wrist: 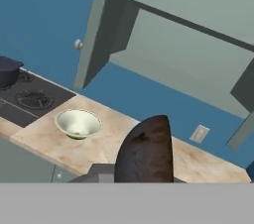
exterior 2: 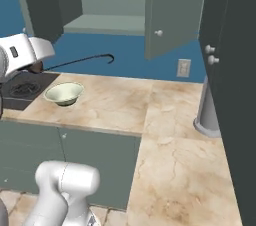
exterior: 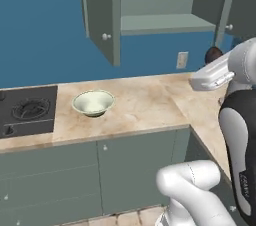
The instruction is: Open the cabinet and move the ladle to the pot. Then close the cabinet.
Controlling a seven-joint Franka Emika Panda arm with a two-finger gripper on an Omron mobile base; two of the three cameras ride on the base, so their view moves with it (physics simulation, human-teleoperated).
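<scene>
Presently listed: cabinet, both doors swung open, shelves bare. Ladle, dark cup head close before the hand camera, carried above the counter by the gripper (fingertips hidden, jaws nearly closed, apparently on the handle); its thin handle shows in the right base view. Pot on the stove. Bowl on the counter beside the stove.

A pale green-white bowl sat on the marble counter just beside the black stovetop. A wall socket showed on the blue wall; a grey cylinder, perhaps a canister, stood in the corner.
</scene>
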